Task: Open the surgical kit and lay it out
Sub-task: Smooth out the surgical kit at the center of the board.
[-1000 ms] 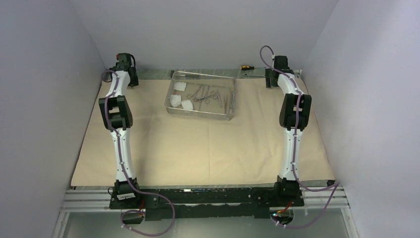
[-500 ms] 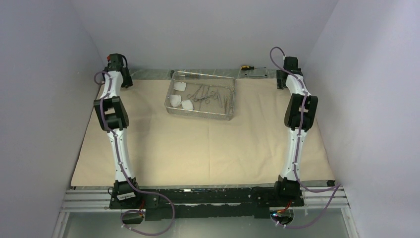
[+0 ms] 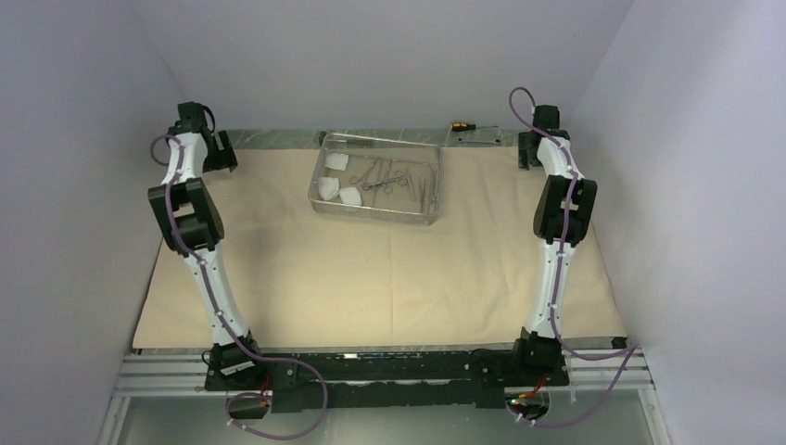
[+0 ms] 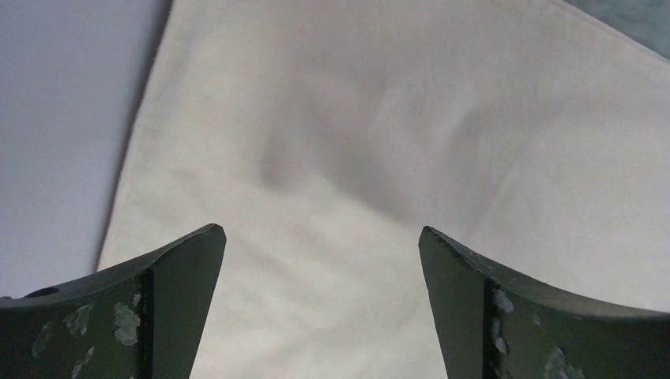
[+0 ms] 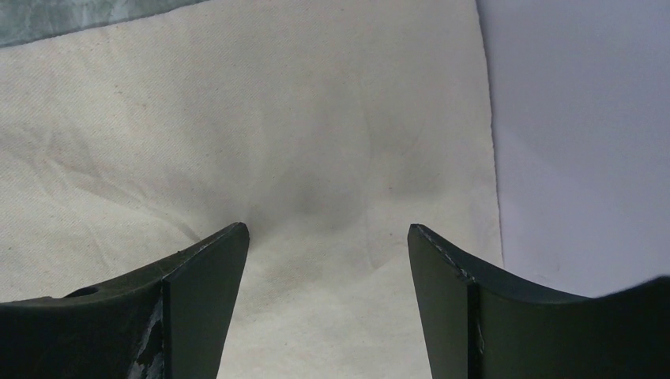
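The beige wrap cloth [image 3: 371,269] lies spread flat over the table. The steel wire-mesh tray [image 3: 319,202] stands on it at the back centre, holding three white gauze pads [image 3: 350,196], ring-handled clamps [image 3: 378,178] and slim tweezers [image 3: 422,185]. My left gripper [image 3: 221,154] hangs open and empty over the cloth's far left corner; the cloth [image 4: 395,142] fills its wrist view between the fingers [image 4: 320,230]. My right gripper [image 3: 526,156] hangs open and empty over the far right corner, where the cloth [image 5: 276,142] meets the wall, with its fingers apart [image 5: 328,227].
A yellow-handled screwdriver [image 3: 460,124] lies on the green table top behind the cloth at the back right. Side walls stand close to both arms. The metal rail [image 3: 389,371] with the arm bases runs along the near edge.
Both arms have swung outward from the tray toward the far corners, the left one further left. The cloth's back corners now lie flat.
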`<state>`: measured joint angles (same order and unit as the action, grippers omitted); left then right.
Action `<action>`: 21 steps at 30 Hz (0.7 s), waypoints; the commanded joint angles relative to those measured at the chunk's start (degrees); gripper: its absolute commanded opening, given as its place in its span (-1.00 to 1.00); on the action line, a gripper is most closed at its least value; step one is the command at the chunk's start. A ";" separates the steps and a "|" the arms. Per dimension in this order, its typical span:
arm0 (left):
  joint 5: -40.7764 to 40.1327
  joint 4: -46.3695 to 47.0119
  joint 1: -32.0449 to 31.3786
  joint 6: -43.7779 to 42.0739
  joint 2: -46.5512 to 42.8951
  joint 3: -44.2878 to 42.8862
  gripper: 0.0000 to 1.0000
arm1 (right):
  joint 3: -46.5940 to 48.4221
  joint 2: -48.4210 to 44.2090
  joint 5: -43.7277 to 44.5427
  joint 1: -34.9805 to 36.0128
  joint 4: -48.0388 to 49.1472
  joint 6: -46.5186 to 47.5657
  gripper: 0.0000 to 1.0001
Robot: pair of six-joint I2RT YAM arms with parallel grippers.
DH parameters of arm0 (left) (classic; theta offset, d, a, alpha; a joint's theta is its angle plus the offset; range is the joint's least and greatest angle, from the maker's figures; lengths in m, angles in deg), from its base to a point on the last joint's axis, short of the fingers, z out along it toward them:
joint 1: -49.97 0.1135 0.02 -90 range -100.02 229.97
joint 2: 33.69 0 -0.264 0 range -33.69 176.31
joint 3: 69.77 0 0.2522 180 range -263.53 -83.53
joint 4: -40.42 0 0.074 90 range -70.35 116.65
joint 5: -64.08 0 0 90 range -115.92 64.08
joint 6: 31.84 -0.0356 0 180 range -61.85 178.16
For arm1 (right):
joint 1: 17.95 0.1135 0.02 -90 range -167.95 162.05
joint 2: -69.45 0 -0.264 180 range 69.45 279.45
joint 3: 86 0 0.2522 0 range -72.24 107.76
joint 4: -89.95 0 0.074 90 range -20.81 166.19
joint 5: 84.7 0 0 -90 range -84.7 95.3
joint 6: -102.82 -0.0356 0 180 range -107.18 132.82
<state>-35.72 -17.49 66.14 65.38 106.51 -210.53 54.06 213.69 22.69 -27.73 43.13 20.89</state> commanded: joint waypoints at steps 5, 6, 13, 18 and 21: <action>4.91 2.98 0.18 5.13 -16.17 15.60 0.56 | 0.84 -5.41 -1.56 -0.18 -1.75 -2.42 0.55; 5.10 2.62 0.16 5.95 -16.59 17.34 0.38 | 0.69 -5.65 -1.61 -0.15 -1.56 -2.37 0.55; 3.76 2.90 0.51 7.61 -18.05 27.14 -0.02 | -1.25 -6.27 -1.45 -0.24 -0.87 -2.07 0.54; 1.32 1.40 1.17 6.89 -16.75 28.63 -0.04 | -2.46 -6.42 -0.98 -0.24 -0.70 -2.19 0.54; -1.46 1.22 1.60 6.68 -16.44 30.51 -0.03 | -3.11 -6.31 -0.21 -0.33 -0.52 -1.97 0.54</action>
<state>-33.12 -16.22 66.92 71.54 90.54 -181.35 51.74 211.70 21.31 -27.73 41.95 19.23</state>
